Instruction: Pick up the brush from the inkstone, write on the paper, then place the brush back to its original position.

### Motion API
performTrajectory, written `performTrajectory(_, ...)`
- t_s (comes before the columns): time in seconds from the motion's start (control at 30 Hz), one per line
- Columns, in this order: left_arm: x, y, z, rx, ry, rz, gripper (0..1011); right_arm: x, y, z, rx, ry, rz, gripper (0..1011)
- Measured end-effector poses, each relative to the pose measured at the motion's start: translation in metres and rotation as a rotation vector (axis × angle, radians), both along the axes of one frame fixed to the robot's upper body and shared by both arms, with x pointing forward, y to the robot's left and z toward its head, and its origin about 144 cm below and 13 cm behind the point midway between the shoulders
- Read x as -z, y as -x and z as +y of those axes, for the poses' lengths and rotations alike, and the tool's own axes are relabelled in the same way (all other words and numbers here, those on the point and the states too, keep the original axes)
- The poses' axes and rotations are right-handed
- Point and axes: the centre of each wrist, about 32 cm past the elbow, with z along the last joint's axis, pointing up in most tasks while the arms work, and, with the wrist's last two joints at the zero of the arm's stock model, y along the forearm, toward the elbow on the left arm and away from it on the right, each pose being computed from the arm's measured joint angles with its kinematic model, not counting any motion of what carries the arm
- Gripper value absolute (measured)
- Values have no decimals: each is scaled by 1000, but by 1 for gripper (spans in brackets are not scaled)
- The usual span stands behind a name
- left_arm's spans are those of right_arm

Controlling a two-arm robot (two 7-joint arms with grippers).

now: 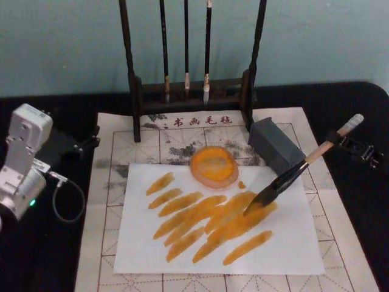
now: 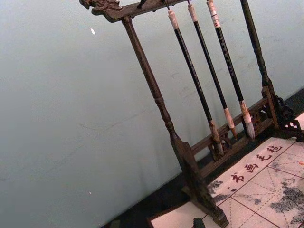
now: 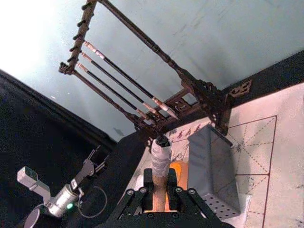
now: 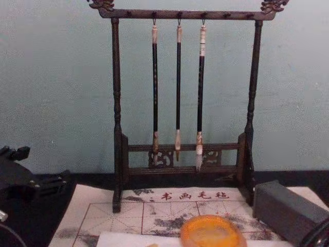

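Head view is showing the right gripper point(image 1: 338, 139) clenching the brush point(image 1: 292, 176) high on its light-wood handle, well to the right of the inkstone point(image 1: 214, 165). The brush is slanting down toward the inkstone's near right, and its dark tip is touching the paper point(image 1: 292, 249) at the end of a broad orange stroke. Many such strokes are already lying across the sheet on the robot's side of the inkstone, so I judge the writing to be well along and the return to be nearing.

The inkstone is sitting on the paper's far edge, with a grey block point(image 1: 276, 143) just to its right. The left gripper point(image 1: 85, 143) is resting well to the inkstone's left, off the mat point(image 1: 352, 243); it is open.

Several things could be going wrong from here. The grip is sitting far from the tip, so a hard press could be levering the handle loose. A dragging tip could be pulling the loose sheet and shifting the inkstone with it. On the way back, the slanted handle could be clipping the grey block, since the block is lying between the gripper and the inkstone.
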Motion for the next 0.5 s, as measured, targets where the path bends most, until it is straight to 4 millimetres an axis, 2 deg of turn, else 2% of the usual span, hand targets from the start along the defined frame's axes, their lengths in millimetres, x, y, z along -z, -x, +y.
performTrajectory(0.5, 0, 0, 0, 0, 0, 0, 1001, 2, 4, 6, -64, -7, 14, 194)
